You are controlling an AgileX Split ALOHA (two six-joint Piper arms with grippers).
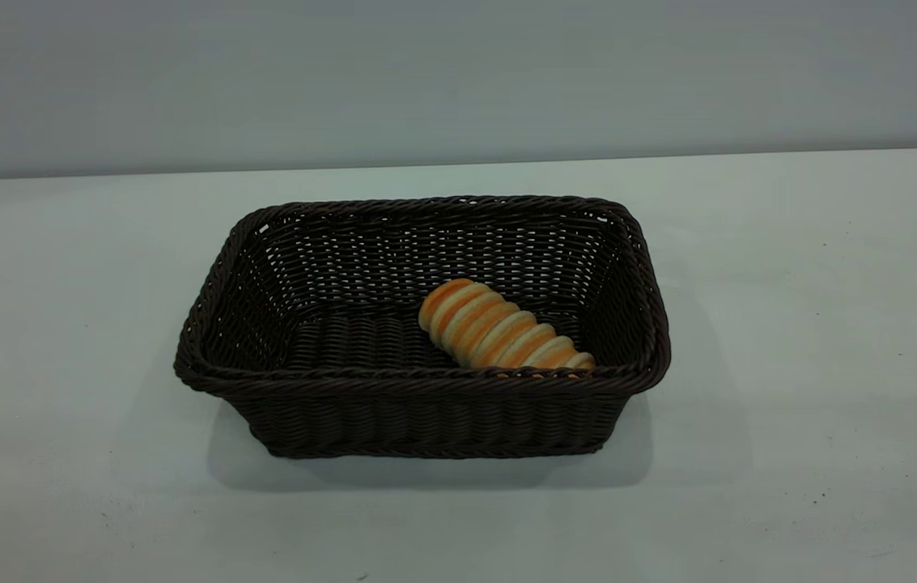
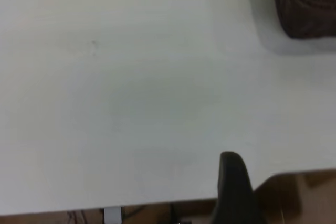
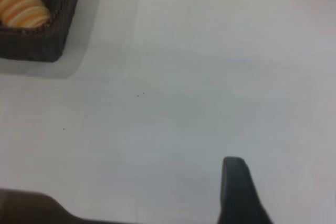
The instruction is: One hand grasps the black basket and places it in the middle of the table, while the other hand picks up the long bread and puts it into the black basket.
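The wide white matte surface (image 1: 790,324) carries everything and shows a few tiny dark specks. At its middle stands the large rectangular dark brown-black woven wicker basket (image 1: 426,413), long axis running left to right, upright, with a braided rim and sloped openwork sides. Its shadow falls on the surface along its near side.

Inside the basket, right of centre, lies the small oblong golden-orange bread roll with pale cream crosswise ridges (image 1: 503,328). Its long axis runs diagonally: one rounded end points far-left toward the basket's middle, the other near-right, close against the near wall. It rests on the basket floor.

In the left wrist view one corner of the basket (image 2: 307,3) shows, well apart from the left hand (image 2: 233,187), of which only one dark finger is visible above bare surface; whether it is spread or pressed together cannot be told. In the right wrist view the right hand (image 3: 239,190) likewise shows one dark finger, state indeterminate, well apart from the basket corner (image 3: 50,35) holding the bread (image 3: 21,3).
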